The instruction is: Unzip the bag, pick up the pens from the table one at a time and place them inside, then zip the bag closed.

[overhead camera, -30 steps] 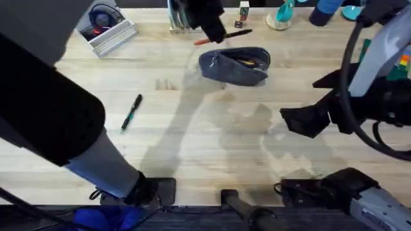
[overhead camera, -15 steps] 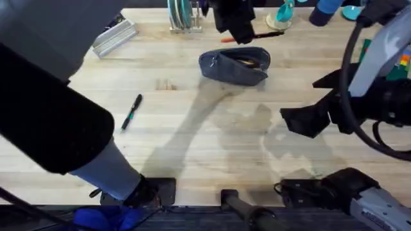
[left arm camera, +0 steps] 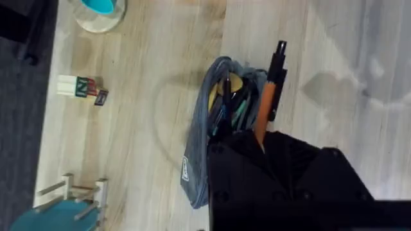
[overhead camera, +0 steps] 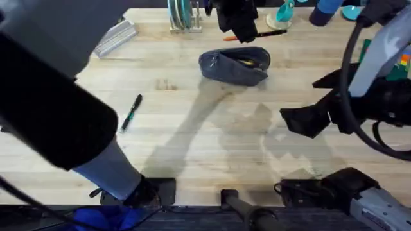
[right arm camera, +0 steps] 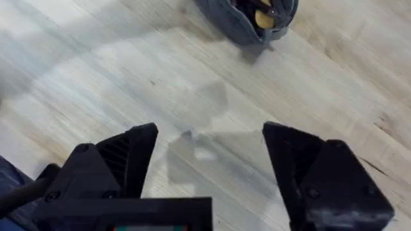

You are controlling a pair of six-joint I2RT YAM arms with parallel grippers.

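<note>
The grey-blue bag (overhead camera: 234, 65) lies unzipped at the far middle of the table (overhead camera: 212, 147), with items showing inside its opening (left arm camera: 226, 109). My left gripper (overhead camera: 239, 24) hovers just beyond the bag, shut on the orange pen (overhead camera: 257, 34). In the left wrist view that pen (left arm camera: 265, 102) juts from my gripper (left arm camera: 260, 138) over the bag's edge, black tip (left arm camera: 278, 56) outward. The black pen (overhead camera: 131, 112) lies alone on the table's left. My right gripper (overhead camera: 308, 119) hangs open at the right, well short of the bag (right arm camera: 247, 16), with nothing between its fingers (right arm camera: 131, 154).
A rack with teal plates (overhead camera: 182, 16), a metal tray (overhead camera: 117, 38) and a teal cup on a coaster (overhead camera: 281, 16) line the far edge. Small letter blocks (left arm camera: 80, 86) sit beyond the bag. Bare wood lies between the bag and the near edge.
My left gripper carried the orange pen to the right, from the bag's far left to just behind its middle. The right arm and the black pen have stayed put.
</note>
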